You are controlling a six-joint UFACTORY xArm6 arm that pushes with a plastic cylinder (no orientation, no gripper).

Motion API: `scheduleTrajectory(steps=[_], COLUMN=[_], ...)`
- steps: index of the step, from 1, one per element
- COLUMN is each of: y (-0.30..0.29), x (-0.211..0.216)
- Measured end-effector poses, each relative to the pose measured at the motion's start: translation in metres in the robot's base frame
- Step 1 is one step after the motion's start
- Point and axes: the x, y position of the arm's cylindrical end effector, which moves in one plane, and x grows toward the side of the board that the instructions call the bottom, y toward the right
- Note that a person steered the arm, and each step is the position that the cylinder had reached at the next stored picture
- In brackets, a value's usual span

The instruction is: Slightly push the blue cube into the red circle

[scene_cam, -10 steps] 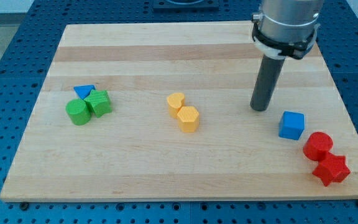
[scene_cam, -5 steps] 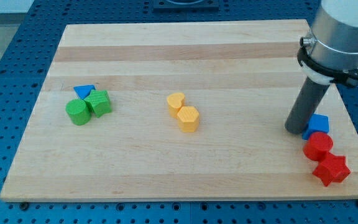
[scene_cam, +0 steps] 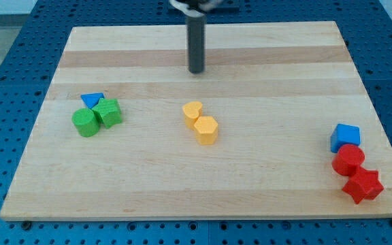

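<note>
Lower right: red star [scene_cam: 363, 186], red circle [scene_cam: 348, 160], blue cube [scene_cam: 345, 137] touching it. Two yellow blocks [scene_cam: 201, 122] centre. Left: two green blocks [scene_cam: 96, 118], blue triangle [scene_cam: 92, 100]. Wooden board [scene_cam: 264, 170], blue pegboard [scene_cam: 5, 75]. My tip [scene_cam: 196, 71] upper centre, touching nothing.

My tip [scene_cam: 196, 71] stands on the bench [scene_cam: 264, 170] near the view's top. Below it lie the two yellow blocks [scene_cam: 201, 122], touching. Far right and lower, the blue cube [scene_cam: 345, 137] seems to touch the red circle [scene_cam: 348, 160]; the red star [scene_cam: 363, 186] sits lower. Down left cluster the blue triangle [scene_cam: 92, 99], green star [scene_cam: 109, 113] and green cylinder [scene_cam: 84, 123].
</note>
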Motion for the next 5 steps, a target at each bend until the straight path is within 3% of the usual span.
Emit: scheduleTrajectory(steps=[1, 2, 3, 5], y=[-0.064, -0.137, -0.206, -0.258], x=[-0.04, -0.018, 0.049, 0.098])
